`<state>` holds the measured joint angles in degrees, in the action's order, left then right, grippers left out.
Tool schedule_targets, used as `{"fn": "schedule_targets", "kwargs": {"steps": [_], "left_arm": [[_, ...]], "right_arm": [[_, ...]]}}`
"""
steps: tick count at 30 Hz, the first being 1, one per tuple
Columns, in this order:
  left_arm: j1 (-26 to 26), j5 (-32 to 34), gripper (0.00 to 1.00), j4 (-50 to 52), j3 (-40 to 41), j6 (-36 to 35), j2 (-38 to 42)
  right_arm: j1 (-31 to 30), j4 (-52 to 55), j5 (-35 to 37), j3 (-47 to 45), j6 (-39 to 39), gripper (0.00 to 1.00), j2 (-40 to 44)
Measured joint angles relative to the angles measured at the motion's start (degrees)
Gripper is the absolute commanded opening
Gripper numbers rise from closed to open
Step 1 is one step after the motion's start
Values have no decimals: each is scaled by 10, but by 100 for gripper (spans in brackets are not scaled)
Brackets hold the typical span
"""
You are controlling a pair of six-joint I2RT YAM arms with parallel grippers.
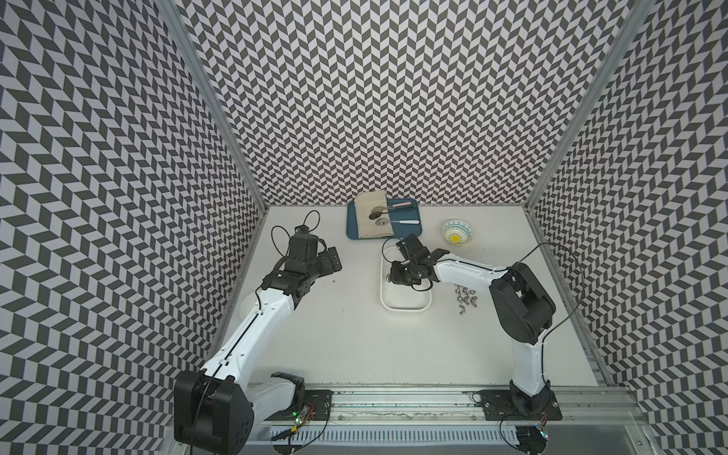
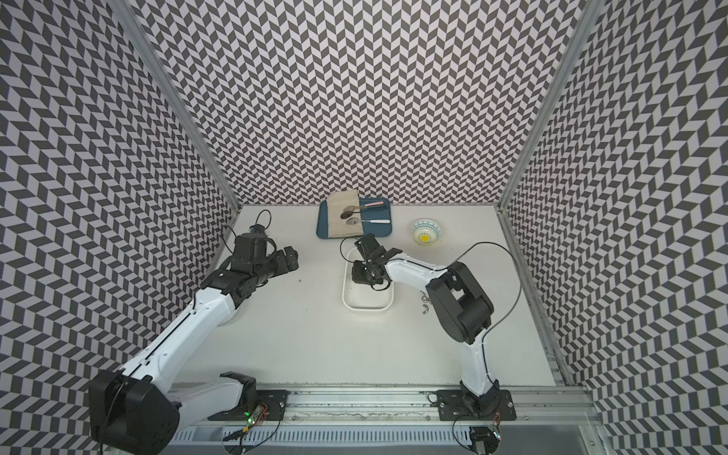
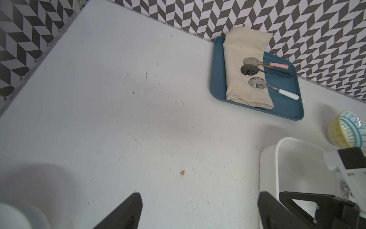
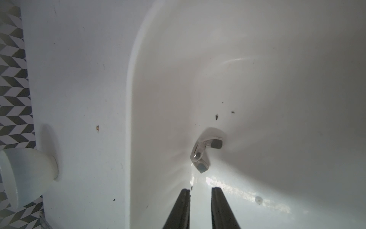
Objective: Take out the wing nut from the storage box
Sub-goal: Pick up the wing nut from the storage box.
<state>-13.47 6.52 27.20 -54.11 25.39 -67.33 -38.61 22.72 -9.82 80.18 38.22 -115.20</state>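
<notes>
Our right pincer [image 4: 200, 189] slightly parted, empty, low inside the storage box [image 4: 168, 69], wing nut [image 4: 204, 152] just beyond, left pincer [image 3: 201, 195] wide open

No legible text, no labels, no signs

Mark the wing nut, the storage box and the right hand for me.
wing nut [image 4: 202, 152]: right wrist view, its middle body.
storage box [image 1: 403, 298]: in a top view, bare inner floor.
right hand [image 4: 200, 189]: right wrist view, midway between its fingertips.
</notes>
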Motion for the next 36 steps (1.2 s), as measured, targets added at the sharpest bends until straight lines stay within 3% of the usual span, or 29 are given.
{"fn": "schedule_targets", "kwargs": {"steps": [22,36], "left_arm": [[0,15,95,10,0,-1,4],[0,16,95,11,0,-2,4]], "right_arm": [[6,-4,-1,69,13,24,-72],[11,-6,-13,79,6,6,-82]]}}
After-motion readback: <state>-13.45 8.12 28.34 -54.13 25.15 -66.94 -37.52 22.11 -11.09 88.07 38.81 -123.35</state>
